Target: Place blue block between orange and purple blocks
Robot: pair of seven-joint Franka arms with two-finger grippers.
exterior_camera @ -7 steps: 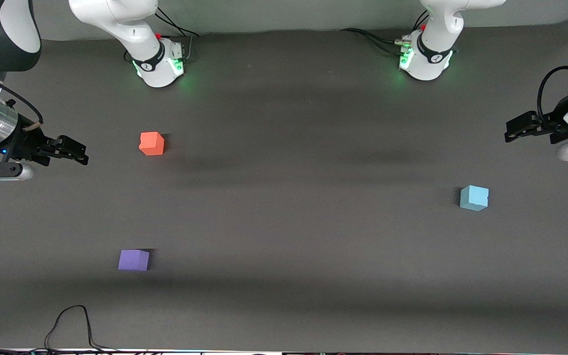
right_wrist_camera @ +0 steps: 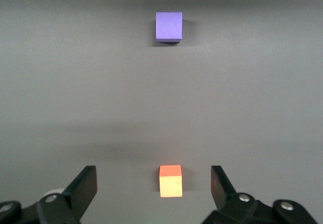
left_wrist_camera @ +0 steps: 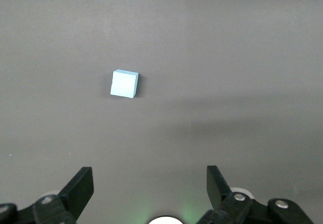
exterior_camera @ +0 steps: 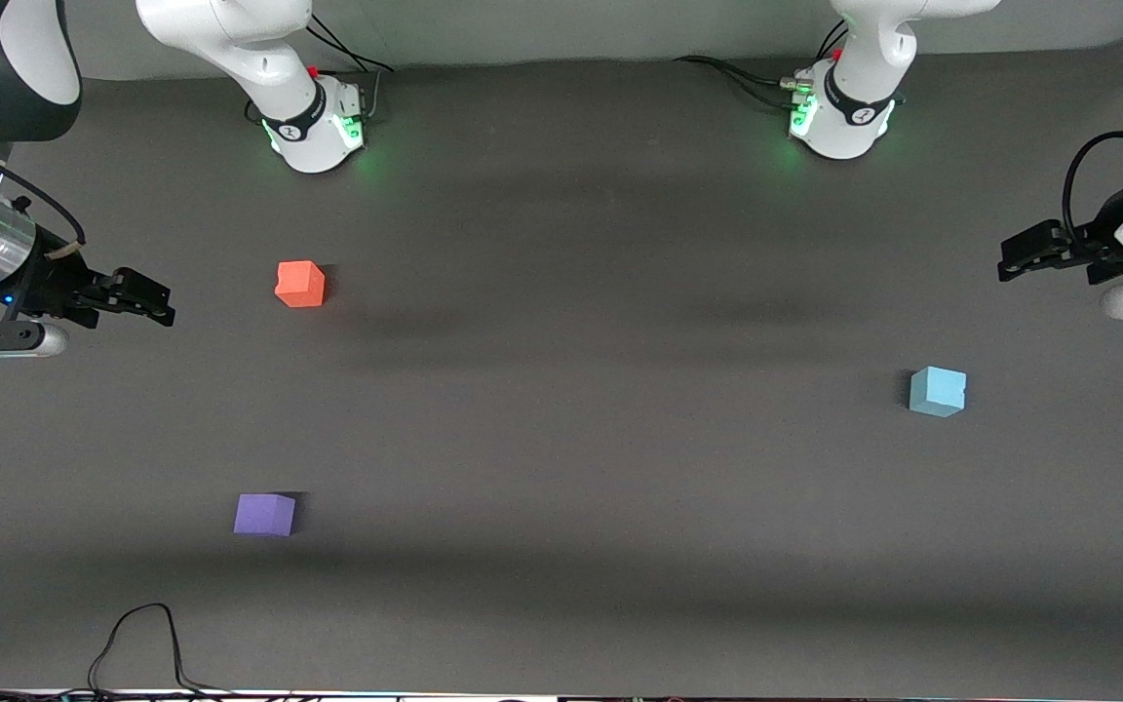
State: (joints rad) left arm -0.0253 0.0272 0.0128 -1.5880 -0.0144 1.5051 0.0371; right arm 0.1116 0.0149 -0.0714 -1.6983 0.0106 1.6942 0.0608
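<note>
The light blue block (exterior_camera: 938, 391) (left_wrist_camera: 124, 84) sits alone on the dark table toward the left arm's end. The orange block (exterior_camera: 300, 284) (right_wrist_camera: 170, 180) rests toward the right arm's end. The purple block (exterior_camera: 264, 514) (right_wrist_camera: 168, 26) lies nearer to the front camera than the orange one, with bare table between them. My left gripper (exterior_camera: 1012, 258) (left_wrist_camera: 149, 172) hangs open and empty over the table's edge at its own end, apart from the blue block. Over the table's other end hovers my right gripper (exterior_camera: 160, 302) (right_wrist_camera: 153, 171), open and empty, short of the orange block.
The right arm's base (exterior_camera: 316, 127) and the left arm's base (exterior_camera: 844, 117) stand along the table's back edge with cables beside them. A black cable (exterior_camera: 147, 634) loops onto the table at the edge nearest the front camera, close to the purple block.
</note>
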